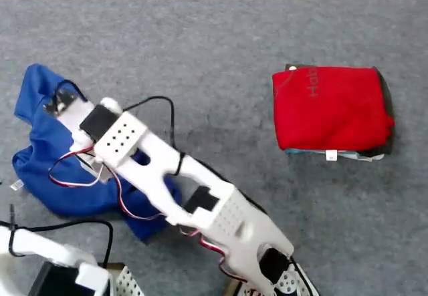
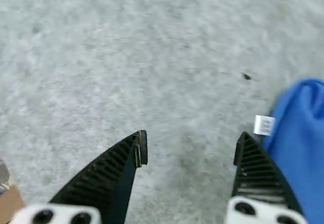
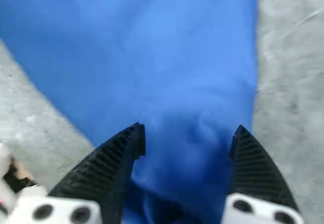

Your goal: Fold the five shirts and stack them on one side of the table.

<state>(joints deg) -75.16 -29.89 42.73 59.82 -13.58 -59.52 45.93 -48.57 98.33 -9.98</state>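
The blue shirt lies on the left of the grey, felt-like table as a soft, crumpled heap, its long axis slanting from the far left toward the near middle. Well apart on the right, a red shirt tops a neat rectangular stack, long side running across the table. The right gripper has its ribbed black jaws wide apart astride bunched blue cloth, not pinching it; the left gripper gapes equally wide, gripping nothing, over bare felt just beside the shirt's white tag.
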